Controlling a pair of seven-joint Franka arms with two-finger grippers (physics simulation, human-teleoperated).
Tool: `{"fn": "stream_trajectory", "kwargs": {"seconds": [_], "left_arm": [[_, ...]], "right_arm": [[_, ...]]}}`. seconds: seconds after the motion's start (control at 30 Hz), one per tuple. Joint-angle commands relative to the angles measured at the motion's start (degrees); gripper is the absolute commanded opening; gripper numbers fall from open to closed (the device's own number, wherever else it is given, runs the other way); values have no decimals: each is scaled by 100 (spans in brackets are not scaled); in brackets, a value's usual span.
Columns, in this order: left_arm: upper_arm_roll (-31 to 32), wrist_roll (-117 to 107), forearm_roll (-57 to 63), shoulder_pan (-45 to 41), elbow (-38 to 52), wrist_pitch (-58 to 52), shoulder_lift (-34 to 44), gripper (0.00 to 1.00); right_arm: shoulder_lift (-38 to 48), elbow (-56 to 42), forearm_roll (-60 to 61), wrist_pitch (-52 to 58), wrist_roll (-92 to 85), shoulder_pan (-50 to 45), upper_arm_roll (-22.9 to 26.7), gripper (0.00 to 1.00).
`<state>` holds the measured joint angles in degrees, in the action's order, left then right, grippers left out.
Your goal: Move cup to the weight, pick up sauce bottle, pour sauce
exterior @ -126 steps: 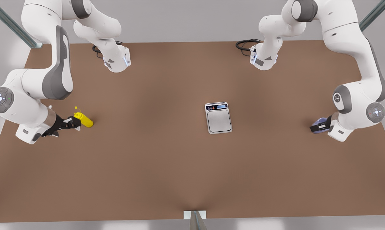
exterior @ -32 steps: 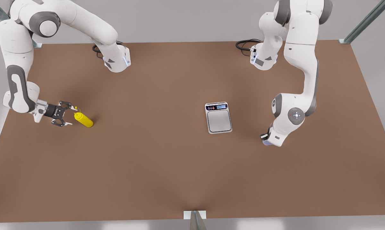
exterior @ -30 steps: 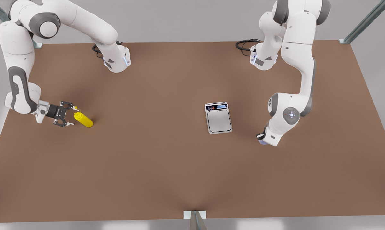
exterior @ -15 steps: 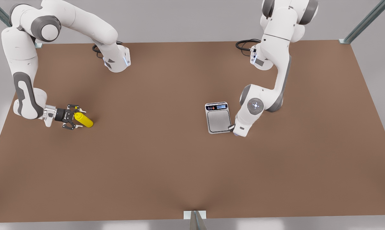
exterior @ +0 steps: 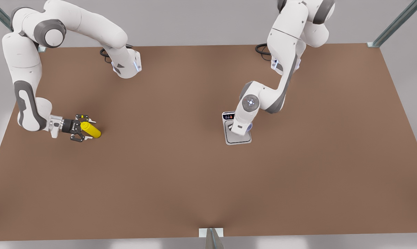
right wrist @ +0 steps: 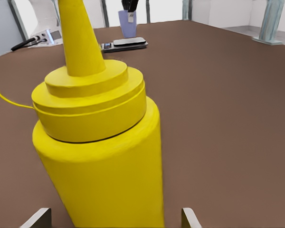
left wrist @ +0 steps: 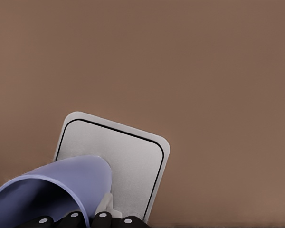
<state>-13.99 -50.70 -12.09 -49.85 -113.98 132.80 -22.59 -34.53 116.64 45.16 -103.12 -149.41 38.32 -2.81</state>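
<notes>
My left gripper (left wrist: pixel 104 217) is shut on the pale lavender cup (left wrist: pixel 61 185) and holds it upright over the silver scale (left wrist: pixel 133 156). In the front view, on the right, this arm's hand covers the scale (exterior: pixel 237 139), and a sliver of the cup (exterior: pixel 250 127) shows beside it. I cannot tell whether the cup touches the plate. On the front view's left my right gripper (exterior: pixel 84 130) is open, one finger on each side of the yellow sauce bottle (exterior: pixel 92 131). The bottle (right wrist: pixel 99 142) stands nozzle up between the fingertips (right wrist: pixel 38 218).
The brown table (exterior: pixel 166 173) stretches wide around both spots. Black cables (exterior: pixel 263 48) lie by the arm bases at the back edge. A metal bracket (exterior: pixel 211 233) sits at the front edge's middle. In the right wrist view the cup (right wrist: pixel 128 23) and the scale (right wrist: pixel 126 43) appear far off.
The left arm has swung toward the front view's left, carrying the cup from the table's right side to above the scale. The right gripper has slid forward until its fingers flank the bottle.
</notes>
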Motion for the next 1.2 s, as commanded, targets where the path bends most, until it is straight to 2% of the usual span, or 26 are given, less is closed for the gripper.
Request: {"fn": "stream_trajectory", "kwargs": {"seconds": [0.0, 0.17, 0.2, 0.23, 0.27, 0.3, 0.33, 0.67, 0.7, 0.73, 0.83, 0.87, 0.9, 0.93, 0.97, 1.03, 1.1, 1.13, 1.17], "left_arm": [[1, -1, -329, -16, -2, 17, 1, 21], [-8, -107, -320, -192, -46, 44, 1, 22], [-8, -107, -320, -192, -46, 44, 1, 26], [-8, -98, -320, -192, -37, 35, 9, 40], [-8, -107, -320, -192, -37, 18, 36, 50], [-16, -98, -320, -183, -37, 9, 53, 58], [-16, -98, -320, -183, -28, 9, 53, 61], [-157, -107, -294, -183, 7, -360, 387, 62], [-201, -107, -285, -183, 16, -396, 431, 62], [-280, -98, -285, -183, 25, -510, 580, 62], [-912, 332, -285, -183, 332, -1116, 906, 63], [-1238, 692, -285, -183, 402, -1371, 1002, 66], [-1730, 1395, -294, -183, 464, -1714, 1117, 72], [-2125, 1721, -294, -183, 473, -1775, 1117, 100], [-2573, 2116, -303, -183, 508, -1863, 1117, 100], [-3900, 3882, -338, -165, 578, -2206, 1108, 100], [-4665, 4867, -347, -112, 578, -2197, 1090, 100], [-4886, 5184, -355, 19, 578, -2232, 1099, 100], [-4387, 5473, -355, 861, 797, -2381, 1126, 100]], "right_arm": [[-18, -27, 1, 20, -26, 0, 0, 100], [-238, -194, 89, 126, -202, 0, 9, 100], [-238, -194, 89, 126, -202, 0, 9, 100], [-256, -194, 133, 126, -202, -8, 0, 100], [-256, -194, 133, 134, -202, -8, 0, 100], [-256, -194, 133, 134, -202, -17, 0, 100], [-256, -194, 133, 134, -202, -17, 0, 100], [-309, -194, 177, 178, -185, -26, 0, 99], [-309, -194, 177, 178, -185, -26, 0, 95], [-309, -194, 177, 178, -185, -26, 0, 79], [-309, -194, 177, 178, -185, -26, 0, 71], [-309, -194, 177, 178, -185, -26, 0, 69], [-309, -194, 177, 178, -185, -26, 0, 69], [-309, -194, 177, 178, -185, -26, 0, 68], [-309, -194, 177, 178, -185, -26, 0, 66], [-309, -203, 177, 178, -176, -17, 0, 65], [-309, -203, 177, 187, -167, -17, 0, 63], [-309, -203, 177, 187, -167, -8, 0, 63], [-309, -194, 177, 187, -167, -8, 0, 62]]}}
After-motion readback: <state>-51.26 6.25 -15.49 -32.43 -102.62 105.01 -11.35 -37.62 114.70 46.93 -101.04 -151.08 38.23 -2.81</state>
